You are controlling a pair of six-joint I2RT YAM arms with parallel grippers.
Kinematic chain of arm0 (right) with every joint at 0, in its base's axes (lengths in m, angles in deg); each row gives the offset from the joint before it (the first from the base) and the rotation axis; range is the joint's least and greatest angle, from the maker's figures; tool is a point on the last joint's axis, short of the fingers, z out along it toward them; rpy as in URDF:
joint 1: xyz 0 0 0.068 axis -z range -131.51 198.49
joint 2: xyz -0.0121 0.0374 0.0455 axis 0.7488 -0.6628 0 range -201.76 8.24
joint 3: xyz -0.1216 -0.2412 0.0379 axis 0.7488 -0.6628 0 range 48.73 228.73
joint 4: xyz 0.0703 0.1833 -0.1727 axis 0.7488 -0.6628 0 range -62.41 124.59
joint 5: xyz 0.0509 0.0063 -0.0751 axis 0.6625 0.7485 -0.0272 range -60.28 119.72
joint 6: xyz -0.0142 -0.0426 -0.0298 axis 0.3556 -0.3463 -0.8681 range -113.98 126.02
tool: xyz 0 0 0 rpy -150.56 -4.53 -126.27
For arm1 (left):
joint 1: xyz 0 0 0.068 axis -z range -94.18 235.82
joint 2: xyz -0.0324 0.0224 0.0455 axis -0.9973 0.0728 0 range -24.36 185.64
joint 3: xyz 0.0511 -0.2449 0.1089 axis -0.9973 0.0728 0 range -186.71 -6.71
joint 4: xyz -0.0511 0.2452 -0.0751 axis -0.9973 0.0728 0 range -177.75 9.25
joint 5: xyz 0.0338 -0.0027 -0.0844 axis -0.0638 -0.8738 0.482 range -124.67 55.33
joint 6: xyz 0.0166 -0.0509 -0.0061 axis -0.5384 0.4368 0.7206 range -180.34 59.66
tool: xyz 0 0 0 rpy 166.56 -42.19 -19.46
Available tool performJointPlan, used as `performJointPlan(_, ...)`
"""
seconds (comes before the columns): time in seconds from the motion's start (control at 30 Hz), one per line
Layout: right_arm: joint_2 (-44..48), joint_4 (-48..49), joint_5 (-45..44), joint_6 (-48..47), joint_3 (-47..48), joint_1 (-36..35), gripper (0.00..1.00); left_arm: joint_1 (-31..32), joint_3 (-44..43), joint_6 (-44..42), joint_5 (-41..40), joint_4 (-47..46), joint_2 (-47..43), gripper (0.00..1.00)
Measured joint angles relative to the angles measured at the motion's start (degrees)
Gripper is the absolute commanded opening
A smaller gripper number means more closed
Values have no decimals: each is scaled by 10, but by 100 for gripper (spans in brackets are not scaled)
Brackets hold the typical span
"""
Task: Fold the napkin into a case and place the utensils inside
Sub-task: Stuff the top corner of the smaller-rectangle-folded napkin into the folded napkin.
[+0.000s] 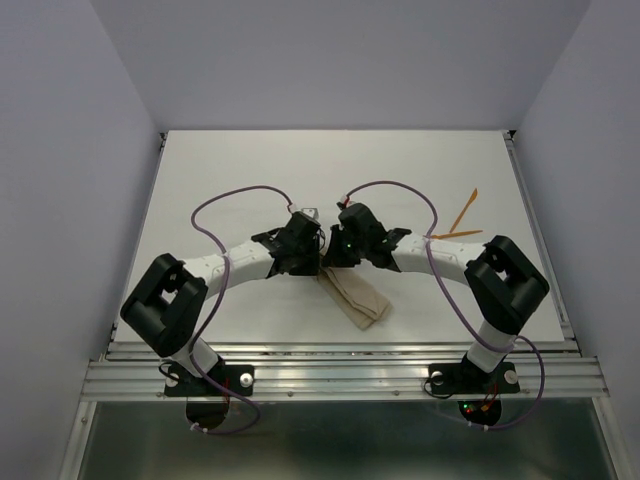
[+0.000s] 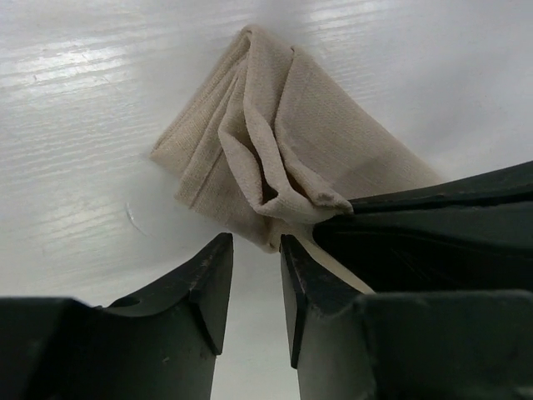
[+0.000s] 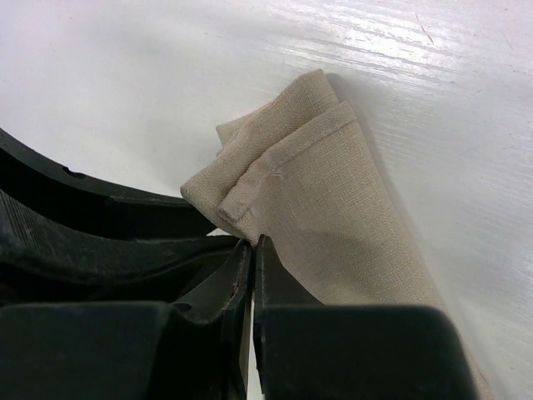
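— Where's the tan-beige cloth napkin (image 1: 360, 298)?
— Folded into a narrow layered strip, mid-front on the white table (image 1: 240, 170). The right tool (image 3: 252, 246) is pinched on its raised fold. The left tool (image 2: 254, 247) has its jaws apart, just beside a corner. Two thin orange plastic utensils (image 1: 463, 211) lie far right.

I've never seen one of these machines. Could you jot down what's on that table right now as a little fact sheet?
cloth: tan napkin, folded into a narrow layered strip, lying on the white table
left fingers: apart, nothing between them, just short of the cloth
right fingers: shut, pinching a fold at the napkin's end
utensils: two orange sticks, on the table beside the right arm, outside the cloth
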Motion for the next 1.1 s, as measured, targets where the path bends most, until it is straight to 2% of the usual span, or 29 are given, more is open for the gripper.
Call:
performJointPlan(0.37, 11, 0, -2, 4, 0, 2, 1, 22, -11, 0, -30, -4, 19, 42)
performJointPlan(0.8, 12, 0, -4, 4, 0, 2, 1, 33, -45, -2, -83, -2, 66, 20)
performJointPlan(0.9, 12, 0, -4, 4, -2, 2, 1, 33, -45, -2, -90, 0, 68, 10)
performJointPlan(0.93, 13, 0, -4, 4, -3, 2, 1, 33, -45, -2, -91, 0, 68, 3)
performJointPlan(0.97, 14, -1, -4, 4, -4, 2, 1, 33, -45, -2, -93, 0, 68, 0)
performJointPlan(1.1, 17, -1, -4, 0, -5, 2, 1, 33, -45, -3, -96, 3, 68, 0)
